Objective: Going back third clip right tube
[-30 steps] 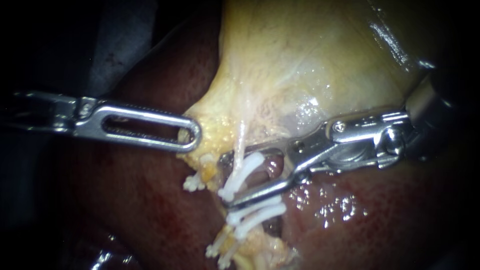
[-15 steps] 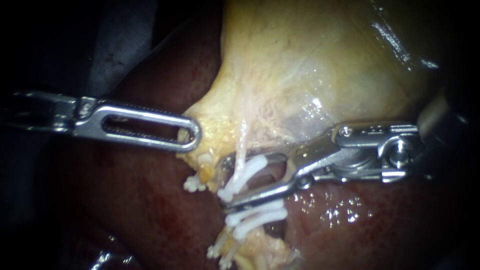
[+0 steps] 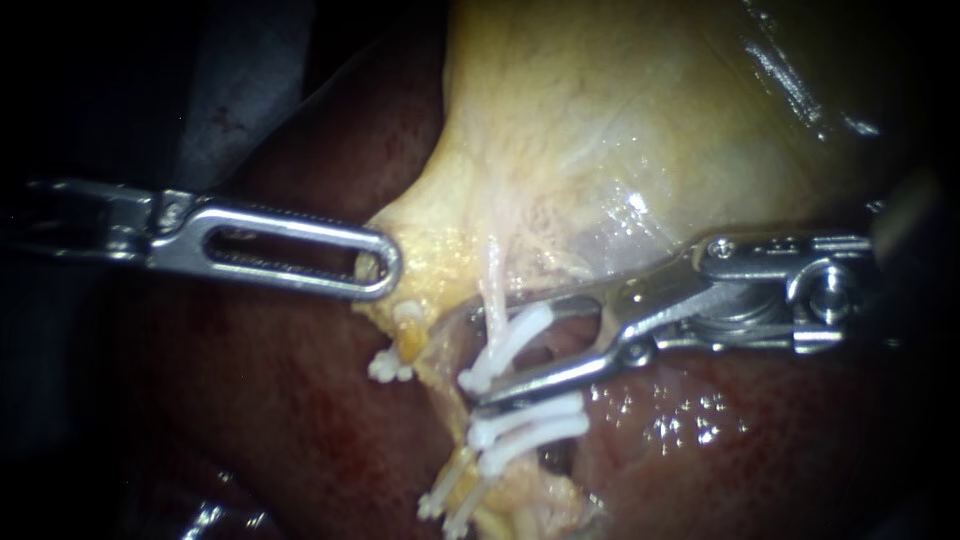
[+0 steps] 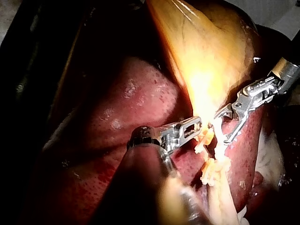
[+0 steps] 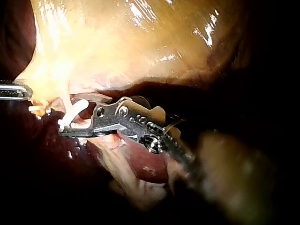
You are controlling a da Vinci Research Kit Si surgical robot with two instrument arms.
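My left instrument (image 3: 380, 272) comes in from the left, its slotted jaws shut on the yellow edge of the gallbladder (image 3: 600, 130). My right instrument (image 3: 466, 360) reaches in from the right with open jaws, one on each side of a white clip (image 3: 508, 343) on the right tube. Two more white clips (image 3: 528, 428) cross the same tube just below the lower jaw. In the right wrist view the clip (image 5: 75, 110) stands between the open jaws (image 5: 64, 127). The left wrist view shows both instruments (image 4: 196, 125) (image 4: 224, 127) meeting at the clipped tubes.
Dark red liver (image 3: 250, 400) lies under and around the tubes. A left tube carries small white clips (image 3: 388, 366) near the left jaws and more lower down (image 3: 442, 502). Wet, shiny liver (image 3: 700, 420) sits under the right instrument's shaft.
My right instrument has slid back to the right, jaws still open around the upper clip; the clip and tube shifted slightly with it. The left instrument has held still.
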